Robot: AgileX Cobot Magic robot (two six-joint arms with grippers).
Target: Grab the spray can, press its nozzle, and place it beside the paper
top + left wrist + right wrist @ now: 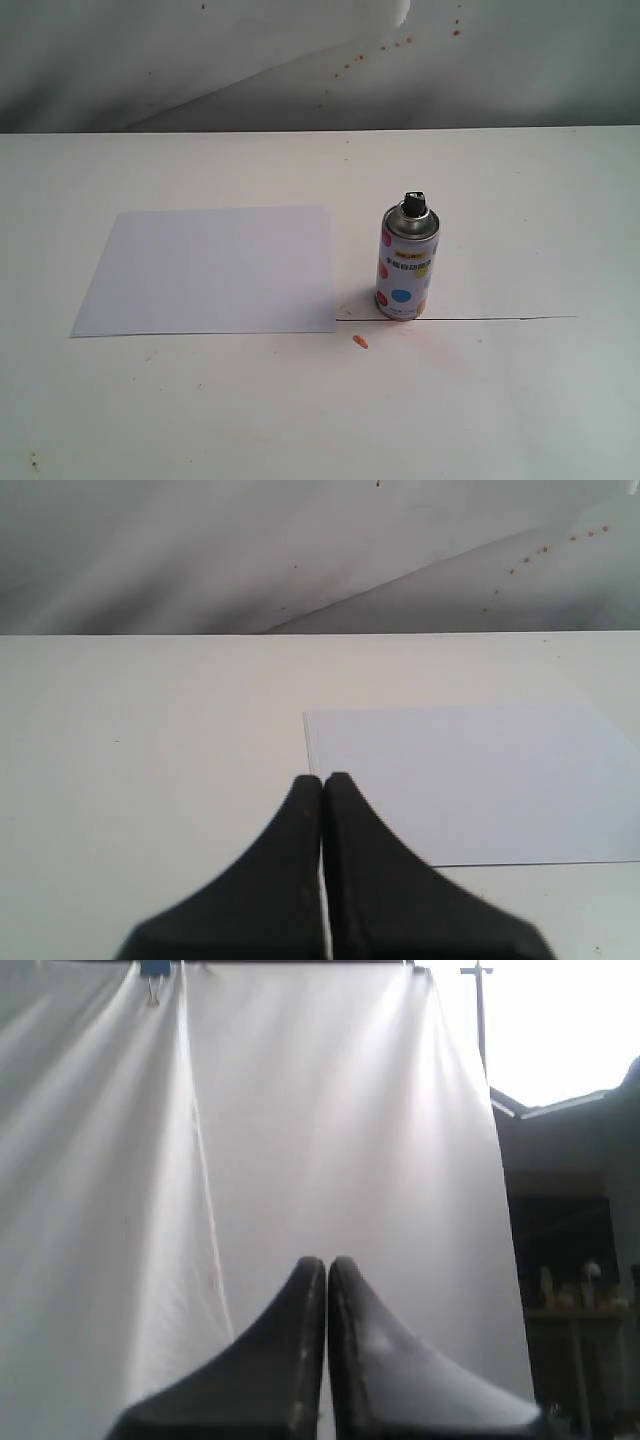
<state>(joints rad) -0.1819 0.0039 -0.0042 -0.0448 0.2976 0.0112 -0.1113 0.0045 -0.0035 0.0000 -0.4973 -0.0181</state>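
No legible text anywhere; only tiny blurred print on the spray can [405,268].

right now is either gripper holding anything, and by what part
Nothing is held. Left gripper and right gripper are shut, empty; the can stands untouched.

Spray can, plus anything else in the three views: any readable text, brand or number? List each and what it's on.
Spray can, yellow label strip: has print, too small to read.
Spray can, mid-body: a row of dark characters, too blurred to read.
Paper: blank, no text.
Left and right wrist views: no text in sight.
Nothing can be quoted.
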